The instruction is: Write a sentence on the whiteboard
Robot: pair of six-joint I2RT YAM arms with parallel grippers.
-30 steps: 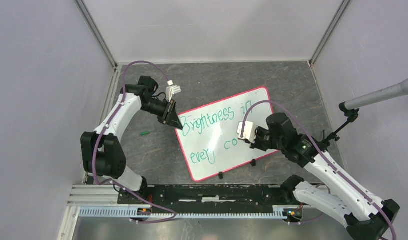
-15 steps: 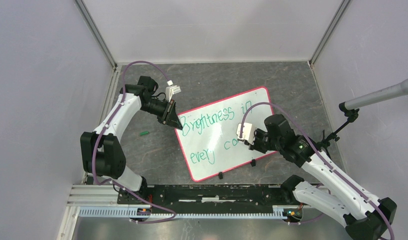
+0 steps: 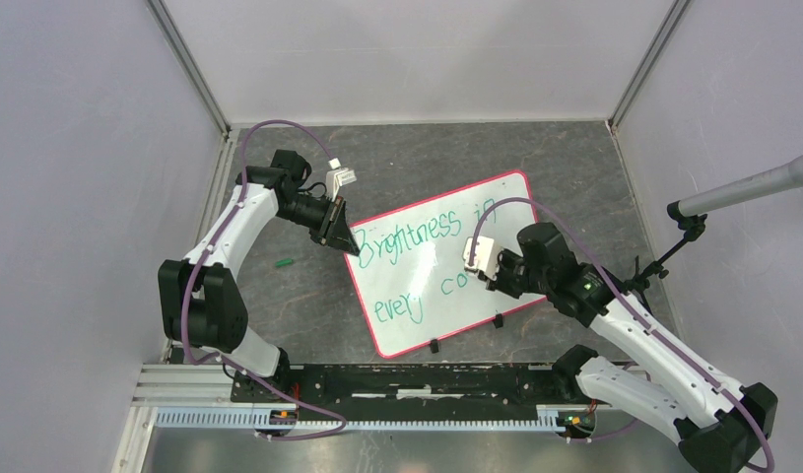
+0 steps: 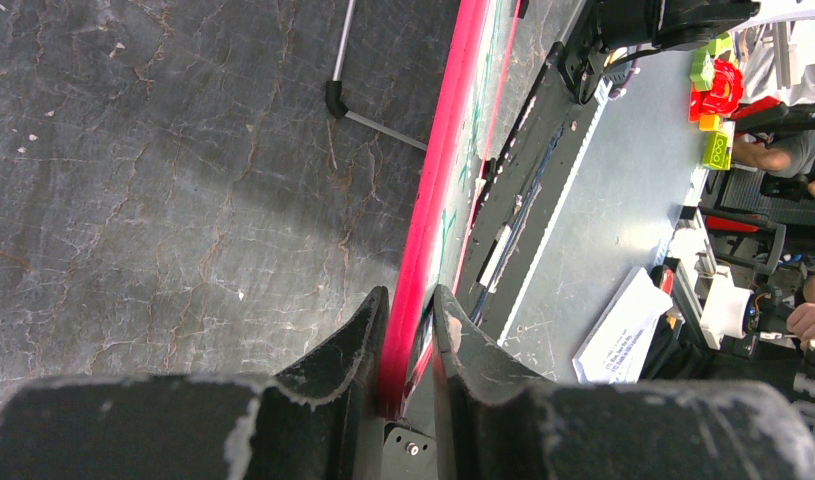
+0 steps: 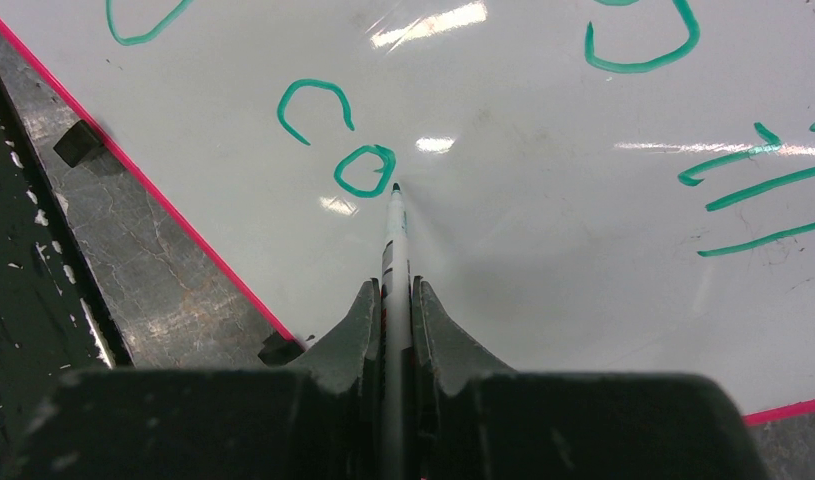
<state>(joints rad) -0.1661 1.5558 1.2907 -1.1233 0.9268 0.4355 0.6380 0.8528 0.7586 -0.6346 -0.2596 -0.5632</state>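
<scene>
The whiteboard (image 3: 417, 268) stands propped up above the table (image 3: 397, 158), the marker (image 5: 393, 230) touching its near half.

The left arm (image 3: 230, 232) bends inward, left claw (image 4: 408, 300) clamped on the whiteboard (image 3: 417, 281) edge; the right arm (image 3: 634, 330) reaches inward, right claw (image 5: 393, 290) pinching a marker (image 5: 393, 230).

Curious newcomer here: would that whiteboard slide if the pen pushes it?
Probably: the whiteboard looks thin and light, perhaps why the left gripper clamps its red rim. It seems stiff, propped up at a slant under the marker.

The right arm (image 3: 624, 323) hides the whiteboard's (image 3: 446, 305) near-right corner; at the left wrist the sentence (image 4: 448, 216) is unreadable.
</scene>
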